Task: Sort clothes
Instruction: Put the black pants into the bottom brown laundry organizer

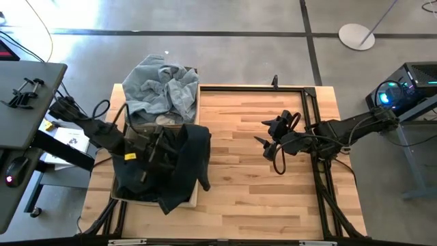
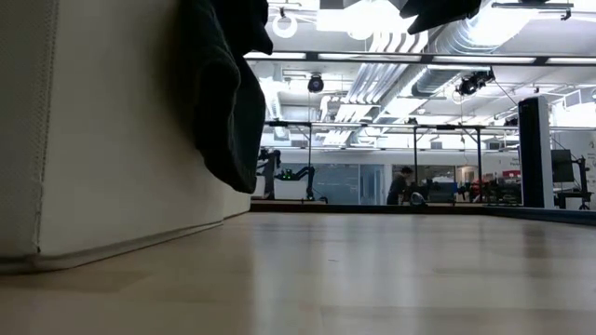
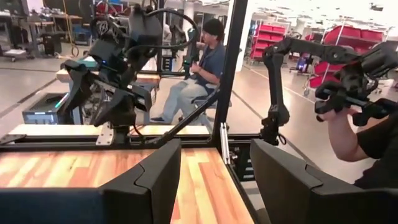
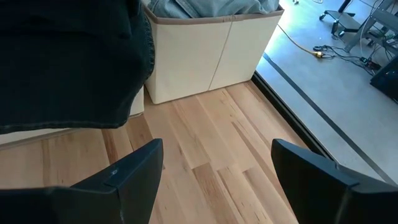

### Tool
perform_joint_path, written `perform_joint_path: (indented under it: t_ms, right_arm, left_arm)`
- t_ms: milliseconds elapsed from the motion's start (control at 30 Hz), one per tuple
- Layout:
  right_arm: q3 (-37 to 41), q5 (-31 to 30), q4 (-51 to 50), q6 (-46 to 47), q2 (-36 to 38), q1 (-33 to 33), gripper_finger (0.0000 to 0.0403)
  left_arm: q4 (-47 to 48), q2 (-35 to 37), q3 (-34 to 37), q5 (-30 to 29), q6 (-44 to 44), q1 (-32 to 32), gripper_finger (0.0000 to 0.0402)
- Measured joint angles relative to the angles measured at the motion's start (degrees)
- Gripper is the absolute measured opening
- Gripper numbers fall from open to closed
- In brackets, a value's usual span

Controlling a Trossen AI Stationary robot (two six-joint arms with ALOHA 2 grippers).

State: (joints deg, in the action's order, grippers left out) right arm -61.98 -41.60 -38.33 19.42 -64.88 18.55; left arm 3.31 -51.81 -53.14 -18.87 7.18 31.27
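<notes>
Dark denim garment (image 1: 179,164) drapes under left gripper (image 1: 151,147)

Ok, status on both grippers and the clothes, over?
Left gripper over near bin, open, empty. Right gripper open, over bare table. Dark denim garment draped over near bin; pale denim fills far bin.

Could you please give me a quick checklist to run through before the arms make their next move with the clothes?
1. Right claw open and empty above the table: ok.
2. Left claw over the near bin, fingers apart: ok.
3. Dark denim garment fully inside the bin: not ok, it drapes over the edge.
4. Pale denim sitting in the far bin: ok.
5. Left claw free of fabric: cannot tell.
</notes>
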Motion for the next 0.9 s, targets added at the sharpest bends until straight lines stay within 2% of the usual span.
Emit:
perform_joint_path:
  t_ms: [67, 200, 300, 400, 500, 633, 800, 900]
  right_arm:
    - [0.0, 0.0, 0.0, -0.02, 0.0, 0.0, 0.0286]
    - [0.0, 0.0, 0.04, -0.09, 0.0, 0.0, 0.0286]
    - [0.0, 0.0, 0.42, 0.02, 0.0, -0.07, 0.0286]
    - [0.0, -0.03, 0.82, -0.01, -0.38, -0.07, 0.0286]
    - [0.0, -0.02, 1.55, -0.3, -1.19, -0.29, 0.0286]
    - [0.0, 0.16, 2.27, -0.38, -2.65, -0.93, 0.0286]
    - [0.02, 0.15, 1.18, -0.37, -3.61, -0.94, 0.0286]
    - [0.02, 0.09, 0.85, -0.37, -3.65, -0.94, 0.0286]
  left_arm:
    - [-1.91, -1.02, 0.02, -0.09, -2.54, 0.0, 0.0183]
    - [-12.92, -4.07, 0.02, -1.33, -15.78, 0.0, 0.0183]
    - [-19.14, -6.72, -0.04, -1.33, -22.34, -0.92, 0.0183]
    - [-18.98, -9.7, -0.03, -1.34, -23.17, -3.7, 0.0179]
    - [-14.38, -13.19, -2.81, -1.53, -19.26, -7.72, 0.017]
    - [0.37, -18.67, -11.03, -2.2, -11.0, -12.62, 0.0152]
    - [32.5, -24.11, -24.08, -4.84, 2.84, -16.21, 0.0128]
    - [50.65, -26.0, -28.97, -4.64, 13.61, -16.02, 0.0116]
